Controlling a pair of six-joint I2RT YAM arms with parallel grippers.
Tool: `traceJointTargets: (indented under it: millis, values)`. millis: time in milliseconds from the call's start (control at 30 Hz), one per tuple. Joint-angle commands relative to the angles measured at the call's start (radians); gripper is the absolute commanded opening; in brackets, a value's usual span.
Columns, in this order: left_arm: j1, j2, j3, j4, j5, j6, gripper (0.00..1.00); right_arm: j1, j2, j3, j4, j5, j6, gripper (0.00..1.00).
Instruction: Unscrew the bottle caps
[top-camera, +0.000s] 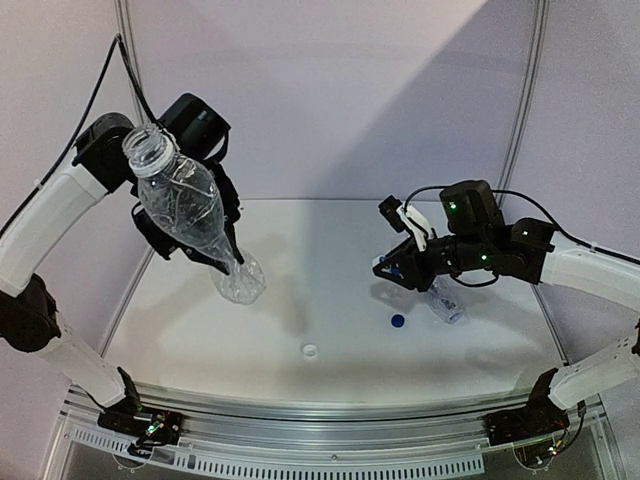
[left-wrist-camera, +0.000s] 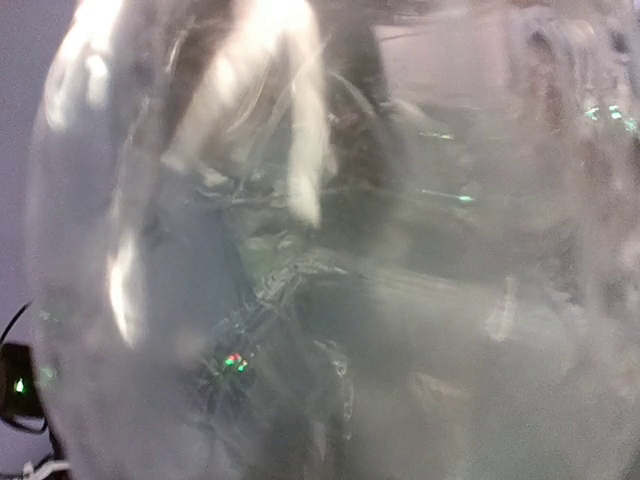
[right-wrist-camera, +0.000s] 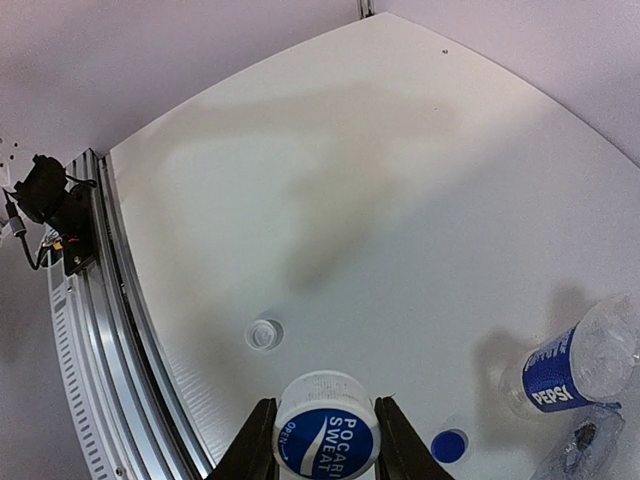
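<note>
Cap (right-wrist-camera: 327, 436) with the Pocari print is off, pinched in the right gripper (right-wrist-camera: 325, 442), table (right-wrist-camera: 350, 200) below it. Left gripper (top-camera: 192, 240) clamps the uncapped bottle (top-camera: 178, 195) aloft, neck up, well apart leftward.

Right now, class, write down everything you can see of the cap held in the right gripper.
The cap is small and round, plastic by its look, with a white side wall and a blue top printed in white with POCARI SWEAT and OPEN. It sits on no bottle. The right gripper is shut on it, with a black finger pressing on each side. Its printed face is turned toward the wrist camera, and it hangs above the white table without touching it.
</note>
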Motion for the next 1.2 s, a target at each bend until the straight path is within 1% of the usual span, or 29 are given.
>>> traceJointTargets:
  millis: [0,67,100,233,300,367,467,533,600,700,800,933,1033,1133,1167]
  values:
    - [0.150,0.041,-0.076,-0.146,0.342,-0.006,0.11,-0.002,0.017,0.011,-0.008,-0.024,0.011,0.27]
    - [0.195,0.072,-0.093,-0.144,0.341,-0.014,0.11,-0.003,0.017,0.010,-0.012,-0.033,0.011,0.27]
    - [0.206,0.094,-0.082,-0.145,0.340,-0.041,0.11,-0.003,0.016,0.008,-0.012,-0.036,0.011,0.27]
    - [0.272,0.207,0.030,-0.148,0.340,-0.259,0.11,-0.002,0.021,0.010,-0.026,-0.024,0.009,0.28]
    - [0.270,0.228,0.050,-0.150,0.340,-0.289,0.11,-0.003,0.046,0.019,-0.044,0.011,0.017,0.28]
    - [0.265,0.212,0.007,-0.151,0.340,-0.269,0.11,-0.002,0.093,0.033,-0.075,0.033,0.025,0.29]
    - [0.265,0.183,-0.085,-0.153,0.340,-0.220,0.11,-0.002,0.225,0.069,-0.125,0.025,0.036,0.28]
    - [0.255,0.202,-0.094,-0.154,0.339,-0.213,0.11,-0.001,0.322,0.096,-0.167,0.016,0.040,0.27]
    - [0.247,0.235,-0.096,-0.156,0.338,-0.210,0.11,0.000,0.386,0.115,-0.188,0.028,0.043,0.27]
    - [0.243,0.243,-0.140,-0.158,0.338,-0.169,0.11,0.000,0.448,0.124,-0.194,0.046,0.047,0.28]
    - [0.249,0.231,-0.221,-0.158,0.338,-0.097,0.12,-0.001,0.489,0.129,-0.187,0.033,0.048,0.30]
    - [0.259,0.238,-0.299,-0.156,0.338,-0.047,0.12,0.002,0.574,0.158,-0.195,0.021,0.048,0.31]
    - [0.260,0.245,-0.310,-0.156,0.338,-0.037,0.12,0.008,0.628,0.178,-0.198,0.049,0.048,0.37]
    - [0.260,0.260,-0.305,-0.158,0.339,-0.053,0.12,0.009,0.654,0.187,-0.204,0.076,0.050,0.44]
    - [0.260,0.269,-0.304,-0.158,0.338,-0.060,0.12,0.011,0.658,0.186,-0.202,0.087,0.054,0.48]
